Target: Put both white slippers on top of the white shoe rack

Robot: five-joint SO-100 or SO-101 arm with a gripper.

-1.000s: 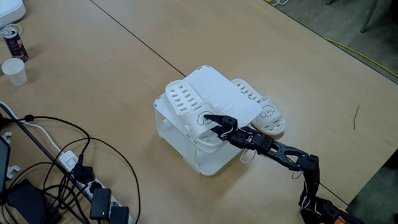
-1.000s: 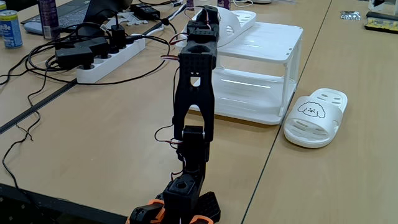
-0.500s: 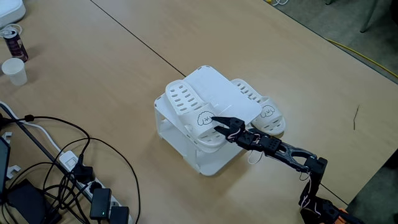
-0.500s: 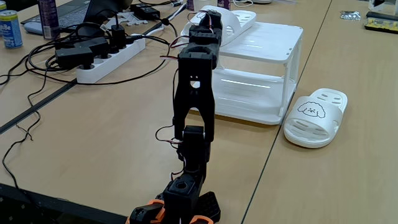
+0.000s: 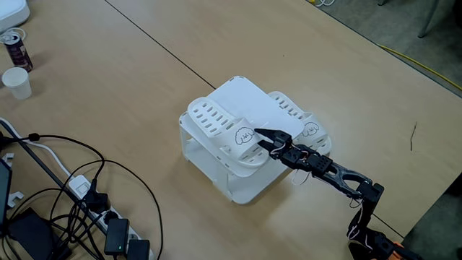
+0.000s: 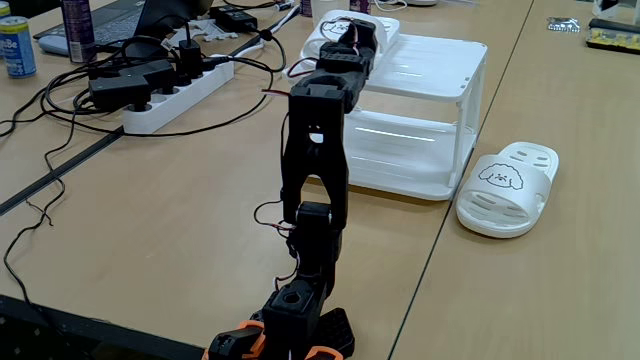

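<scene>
End effector (image 5: 261, 136) jaws apart beside racked slipper (image 5: 225, 135); second slipper (image 6: 505, 187) on counter looks light, stiff; grip strap edge.

Single black five-joint arm (image 5: 339, 173) with orange-trimmed base at frame's 5 o'clock corner in a fixed view, reaching toward 10 o'clock, links stretched low and nearly straight. In another fixed view, arm (image 6: 313, 190) rises from base at 6 o'clock, upper link vertical, forearm bent away toward 12 o'clock. Black two-finger gripper (image 5: 261, 136): fingers close together; grip state unclear.
</scene>
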